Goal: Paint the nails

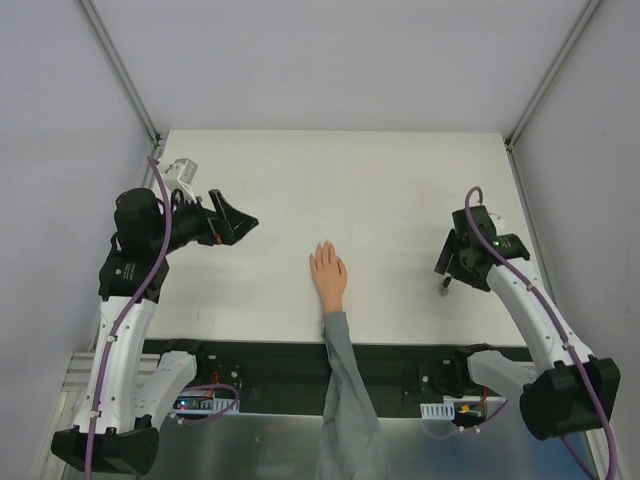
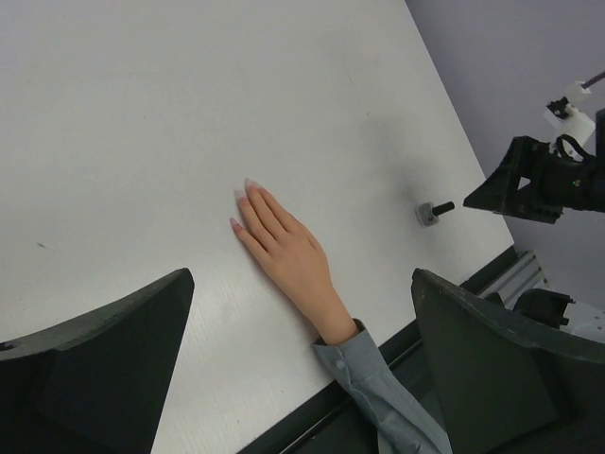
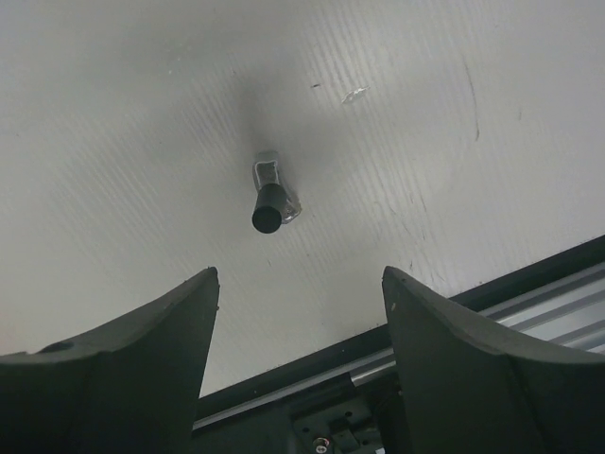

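Note:
A peach-coloured hand (image 1: 328,275) in a grey sleeve (image 1: 345,380) lies flat, palm down, at the table's near middle. Its nails (image 2: 248,185) show as faint pink fingertips pointing away from the arms. My left gripper (image 1: 240,222) hangs open above the table to the left of the hand, with nothing between its fingers; in its wrist view the left gripper (image 2: 301,274) frames the hand (image 2: 288,251). A small bottle with a dark cap (image 3: 272,194) stands on the table on the right. My right gripper (image 3: 301,272) hovers open just above the bottle (image 1: 445,290).
The white table (image 1: 380,190) is bounded by grey walls at the back and sides. A black rail (image 1: 250,350) runs along its near edge. The right gripper (image 2: 529,184) shows in the left wrist view, beside the bottle (image 2: 430,212).

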Controlling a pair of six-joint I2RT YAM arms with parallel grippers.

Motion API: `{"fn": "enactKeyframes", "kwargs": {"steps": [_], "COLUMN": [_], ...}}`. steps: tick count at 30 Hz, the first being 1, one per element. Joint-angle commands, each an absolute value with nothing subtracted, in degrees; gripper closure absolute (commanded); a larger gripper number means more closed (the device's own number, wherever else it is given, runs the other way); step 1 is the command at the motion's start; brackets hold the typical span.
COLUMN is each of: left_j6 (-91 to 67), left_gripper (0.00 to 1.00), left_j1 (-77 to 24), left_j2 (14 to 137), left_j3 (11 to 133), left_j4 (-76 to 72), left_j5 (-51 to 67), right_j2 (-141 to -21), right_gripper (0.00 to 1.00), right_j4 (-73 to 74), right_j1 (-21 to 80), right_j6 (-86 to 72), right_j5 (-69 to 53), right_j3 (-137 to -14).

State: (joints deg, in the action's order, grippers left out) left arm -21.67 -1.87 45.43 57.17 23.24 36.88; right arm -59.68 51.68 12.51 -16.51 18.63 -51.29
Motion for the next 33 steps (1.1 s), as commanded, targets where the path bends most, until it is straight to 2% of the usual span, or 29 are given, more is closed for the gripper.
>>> {"fn": "enactKeyframes", "kwargs": {"steps": [1, 10, 11, 15, 20, 22, 23, 28, 30, 31, 32, 33], "left_j6": [-21.4, -21.4, -21.5, -21.6, -21.5, -21.5, -21.5, -21.8, -22.0, -22.1, -22.2, -22.2], "left_gripper": [0.01, 0.01, 0.01, 0.01, 0.01, 0.01, 0.01, 0.01, 0.01, 0.01, 0.01, 0.01], "left_j1": [-1.9, -1.9, -1.9, -1.9, -1.9, -1.9, -1.9, -1.9, -2.0, -2.0, -2.1, -2.1], "left_j2": [44.6, 44.8, 45.0, 45.6, 45.8, 46.0, 46.0, 46.6, 46.8, 46.9, 47.0, 47.2], "left_j3": [56.3, 55.5, 55.5, 55.5, 55.0, 55.0, 54.9, 54.8, 54.8, 54.5, 54.4, 54.3], "left_j4": [22.1, 22.1, 22.1, 22.1, 22.1, 22.1, 22.1, 22.1, 22.1, 22.1, 22.1, 22.0], "left_j5": [40.1, 40.4, 40.4, 40.6, 40.8, 41.0, 41.0, 41.8, 42.2, 42.4, 42.5, 42.8], "right_j2": [-65.0, -69.4, -70.1, -71.9, -74.3, -75.8, -76.4, -80.0, -80.6, -81.0, -81.3, -81.5], "right_gripper": [0.29, 0.39, 0.42, 0.48, 0.62, 0.63, 0.67, 0.69, 0.77, 0.91, 0.99, 0.99], "right_j4": [47.9, 45.0, 44.9, 43.3, 41.0, 40.2, 40.1, 39.9, 39.7, 39.6, 39.8, 40.7], "right_j1": [12.2, 12.4, 12.5, 13.3, 13.5, 13.5, 13.5, 13.8, 14.2, 14.4, 14.8, 16.4], "right_j6": [-13.8, -12.5, -12.6, -13.0, -12.7, -12.6, -12.4, -11.7, -11.0, -10.2, -10.0, -9.8], "right_j5": [15.6, 15.3, 15.6, 17.5, 16.3, 15.8, 15.8, 19.2, 20.4, 20.7, 22.4, 23.4], "right_j3": [-51.9, -50.3, -50.3, -49.7, -48.8, -48.7, -48.9, -49.7, -49.9, -50.3, -50.6, -51.1]}}
